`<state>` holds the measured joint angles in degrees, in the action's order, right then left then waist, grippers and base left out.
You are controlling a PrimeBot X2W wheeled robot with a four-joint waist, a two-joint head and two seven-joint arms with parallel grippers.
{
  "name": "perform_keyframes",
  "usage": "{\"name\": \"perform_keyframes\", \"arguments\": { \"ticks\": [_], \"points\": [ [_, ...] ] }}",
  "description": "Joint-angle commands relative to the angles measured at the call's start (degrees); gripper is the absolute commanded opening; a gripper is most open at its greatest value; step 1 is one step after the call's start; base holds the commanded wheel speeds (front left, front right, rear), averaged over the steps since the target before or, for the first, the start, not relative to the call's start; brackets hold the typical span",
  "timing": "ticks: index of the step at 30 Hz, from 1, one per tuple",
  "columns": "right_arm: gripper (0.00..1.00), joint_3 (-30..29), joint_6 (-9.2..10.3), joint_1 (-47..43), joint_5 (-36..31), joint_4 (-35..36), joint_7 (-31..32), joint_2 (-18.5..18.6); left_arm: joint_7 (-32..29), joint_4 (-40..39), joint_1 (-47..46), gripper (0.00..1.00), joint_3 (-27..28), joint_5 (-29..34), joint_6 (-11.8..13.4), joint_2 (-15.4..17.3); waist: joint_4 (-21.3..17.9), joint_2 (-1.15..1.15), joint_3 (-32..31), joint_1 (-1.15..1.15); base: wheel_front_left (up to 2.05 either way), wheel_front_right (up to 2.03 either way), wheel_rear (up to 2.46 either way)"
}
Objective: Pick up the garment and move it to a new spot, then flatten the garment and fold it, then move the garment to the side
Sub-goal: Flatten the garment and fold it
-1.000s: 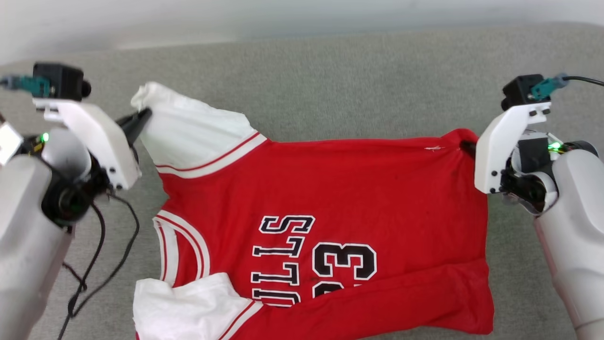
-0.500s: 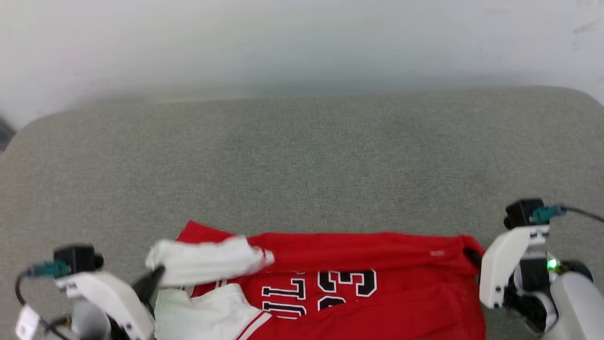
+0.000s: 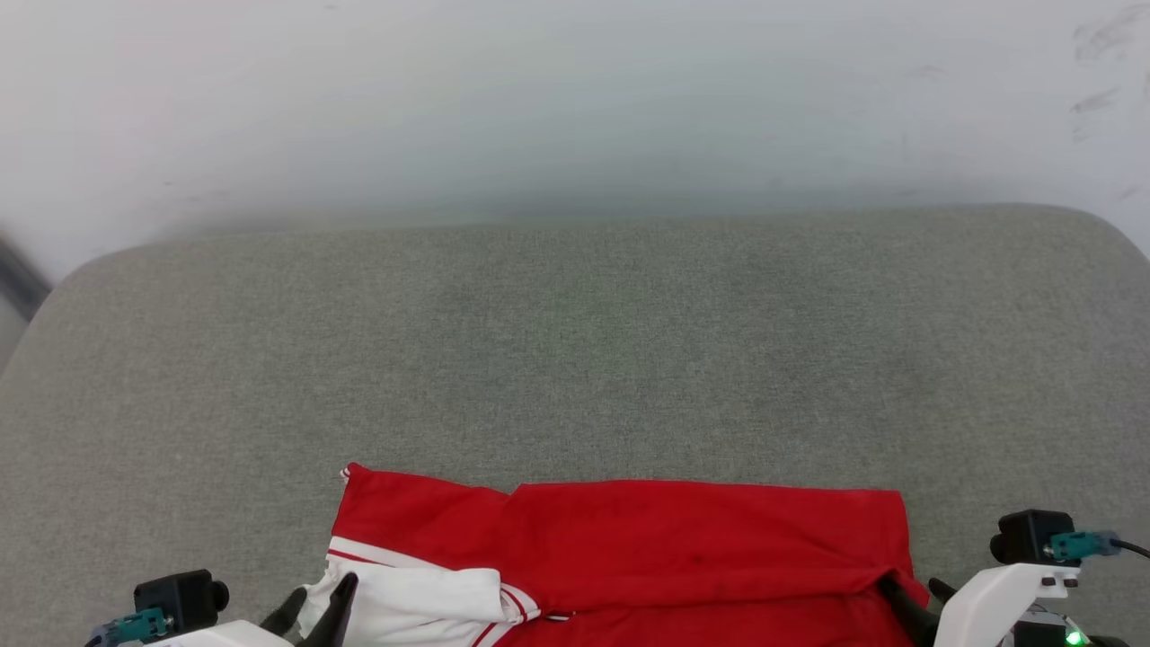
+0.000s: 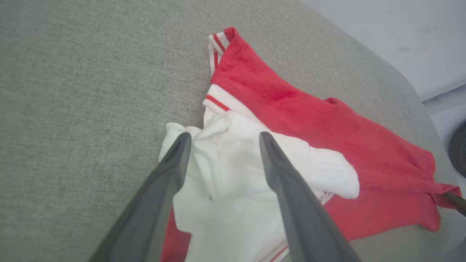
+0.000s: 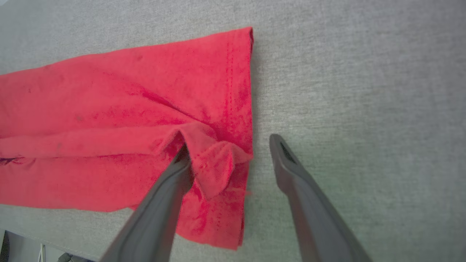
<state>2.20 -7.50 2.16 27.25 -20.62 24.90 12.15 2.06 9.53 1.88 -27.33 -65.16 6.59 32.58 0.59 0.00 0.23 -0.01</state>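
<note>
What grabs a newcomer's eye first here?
The red garment, folded into a long band at the near edge of the grey cushion. Then the open grippers at its ends: the left gripper over the white sleeve, the right gripper at the red hem corner.

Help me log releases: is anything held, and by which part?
Nothing is held: left gripper open over the white sleeve of the garment, right gripper open at its red corner.

Left pincer and right pincer gape wide.
</note>
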Motion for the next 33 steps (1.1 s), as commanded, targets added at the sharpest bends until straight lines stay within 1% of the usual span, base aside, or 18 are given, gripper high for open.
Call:
{"name": "perform_keyframes", "arguments": {
  "ticks": [1, 5, 7, 12, 16, 17, 21, 23, 24, 28, 33],
  "points": [
    [1.0, -0.51, 0.03, -1.02, -0.01, 1.16, -0.22, -0.3, 1.36, -0.57, -0.17, 1.0, 0.09, 1.3, 0.29, 0.12, -0.18, 0.0, -0.38, 0.01, 0.0, 0.0, 0.0],
    [1.0, -2.59, 0.03, -2.87, -0.26, 6.74, 0.26, -0.9, 6.75, -3.26, -1.15, 1.0, 0.69, 5.47, 1.63, 0.3, -0.61, 0.0, -1.01, 0.01, 0.0, 0.0, 0.0],
    [1.0, -3.96, 0.03, -3.49, -0.49, 9.62, 1.49, -0.94, 9.03, -4.73, -1.46, 1.0, 0.89, 7.89, 2.77, 0.53, -0.82, 0.0, -1.3, 0.01, 0.0, 0.0, 0.0],
    [1.0, -7.37, 0.03, -3.86, -1.15, 15.02, 7.13, -0.63, 12.14, -8.72, -2.56, 1.0, 1.57, 14.56, 6.21, 0.05, -1.05, 0.0, -1.53, 0.01, 0.0, 0.0, 0.0],
    [1.0, -9.0, 0.03, -3.57, -2.98, 17.75, 12.75, 0.15, 12.99, -11.78, -3.43, 1.0, 3.11, 19.88, 8.02, -1.62, -0.49, 0.0, -1.05, 0.01, 0.0, 0.0, 0.0],
    [1.0, -8.96, 0.03, -3.77, -3.72, 18.19, 14.32, 0.65, 13.09, -12.3, -3.46, 1.0, 3.34, 20.88, 7.93, -2.07, -0.02, 0.0, -0.86, 0.01, 0.0, 0.0, 0.0],
    [1.0, -9.2, 0.03, -4.61, -4.62, 19.2, 18.14, 0.07, 13.19, -14.72, -4.65, 1.0, 4.44, 25.68, 7.26, -3.67, 1.92, 0.0, 0.61, 0.01, 0.0, 0.0, 0.0],
    [1.0, -9.45, 0.03, -4.32, -5.02, 19.15, 19.2, -0.56, 13.21, -15.75, -5.2, 1.0, 4.81, 27.88, 6.92, -4.17, 3.01, 0.0, 1.99, 0.01, 0.0, 0.0, 0.0],
    [1.0, -9.34, 0.03, -3.65, -5.21, 18.05, 20.86, -1.91, 13.22, -16.84, -5.72, 1.0, 4.98, 30.24, 6.28, -5.09, 4.41, 0.0, 3.9, 0.01, 0.0, 0.0, 0.0],
    [1.0, -9.14, 0.03, -3.26, -5.1, 15.49, 22.46, -3.34, 13.22, -17.3, -6.28, 1.0, 5.25, 31.97, 5.57, -6.18, 5.7, 0.0, 5.8, 0.01, 0.0, 0.0, 0.0],
    [1.0, -7.8, 0.03, -3.67, -4.23, 10.21, 25.12, -4.95, 13.23, -16.44, -6.25, 1.0, 6.03, 32.9, 4.68, -7.17, 6.32, 0.0, 6.83, 0.01, 0.0, 0.0, 0.0]
  ]
}}
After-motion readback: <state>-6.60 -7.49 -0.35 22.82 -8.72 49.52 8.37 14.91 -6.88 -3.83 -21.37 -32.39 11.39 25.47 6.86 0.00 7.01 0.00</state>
